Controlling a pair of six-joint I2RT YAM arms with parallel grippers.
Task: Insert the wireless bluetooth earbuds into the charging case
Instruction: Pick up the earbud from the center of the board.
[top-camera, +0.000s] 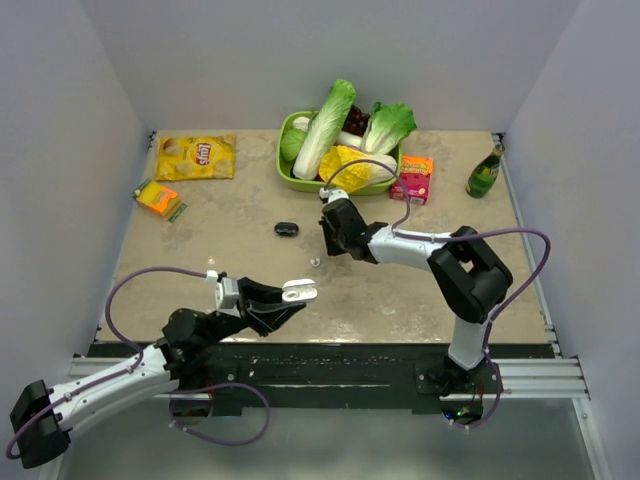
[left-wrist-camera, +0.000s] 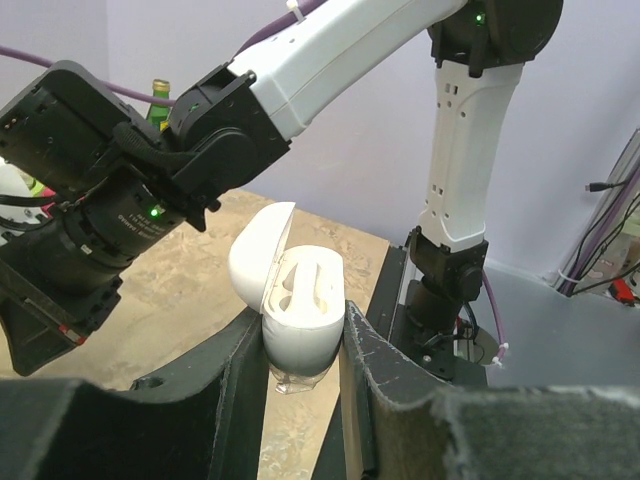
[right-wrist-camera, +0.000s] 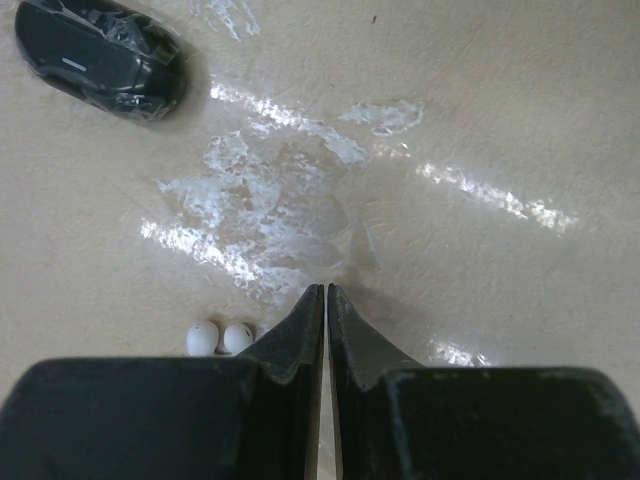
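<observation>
My left gripper (top-camera: 292, 298) is shut on the white charging case (top-camera: 299, 291) and holds it above the table's near edge. In the left wrist view the case (left-wrist-camera: 300, 315) sits between the two fingers (left-wrist-camera: 232, 375) with its lid hinged open, and both sockets are empty. Two small white earbuds (right-wrist-camera: 220, 338) lie side by side on the table, just left of my right gripper (right-wrist-camera: 326, 292), whose jaws are shut with nothing in them. In the top view the earbuds (top-camera: 315, 262) lie just below the right gripper (top-camera: 328, 248).
A black plastic-wrapped oval object (top-camera: 286, 229) lies left of the right gripper; it also shows in the right wrist view (right-wrist-camera: 100, 60). At the back are a green basket (top-camera: 287, 176) of vegetables, a yellow chip bag (top-camera: 196, 157), a pink box (top-camera: 412, 178), a green bottle (top-camera: 484, 172) and an orange packet (top-camera: 158, 198).
</observation>
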